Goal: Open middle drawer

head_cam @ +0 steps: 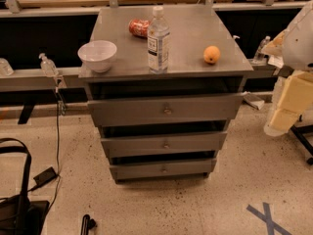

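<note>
Grey metal middle drawer (164, 144) sits between the taller top drawer (165, 109) and the narrower bottom drawer (163, 169). The bench (195, 28) above carries a white bowl (98, 55), a water bottle (158, 40) with an unreadable label, a red can (139, 28) lying down, and an orange (212, 54). The pale tool (282, 112) hangs at the right edge, well apart; it is spread wide open.

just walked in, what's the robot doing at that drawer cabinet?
It is meant to open the middle drawer of the grey cabinet, but nothing is touching that drawer yet and its front looks pushed in. The hand hangs at the right edge of the view, off to the side of the cabinet and clear of it. On top stand a white bowl, a water bottle, a red can and an orange.
</note>
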### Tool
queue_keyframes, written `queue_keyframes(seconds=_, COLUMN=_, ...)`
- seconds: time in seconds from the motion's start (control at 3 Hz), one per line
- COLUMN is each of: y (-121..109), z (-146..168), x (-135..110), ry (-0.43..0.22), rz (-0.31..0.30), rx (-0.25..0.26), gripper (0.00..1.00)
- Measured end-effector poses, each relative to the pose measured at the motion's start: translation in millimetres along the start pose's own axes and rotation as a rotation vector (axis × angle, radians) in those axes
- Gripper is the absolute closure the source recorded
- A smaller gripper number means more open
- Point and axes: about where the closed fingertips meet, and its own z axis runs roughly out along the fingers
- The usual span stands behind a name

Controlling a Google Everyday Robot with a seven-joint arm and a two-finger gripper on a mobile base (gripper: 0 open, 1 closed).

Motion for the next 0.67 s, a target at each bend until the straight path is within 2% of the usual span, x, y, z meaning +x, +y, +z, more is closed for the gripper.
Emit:
queue_keyframes(seconds=0.33, y=0.0, z=0.0, x=0.0, ry=0.0, rz=0.0, rx=0.0, gripper=0.0)
queue_keyframes(seconds=0.67, y=-3.2, z=19.7, x=-1.5, ry=-0.051, rz=0.003, rx=-0.023, gripper=0.0)
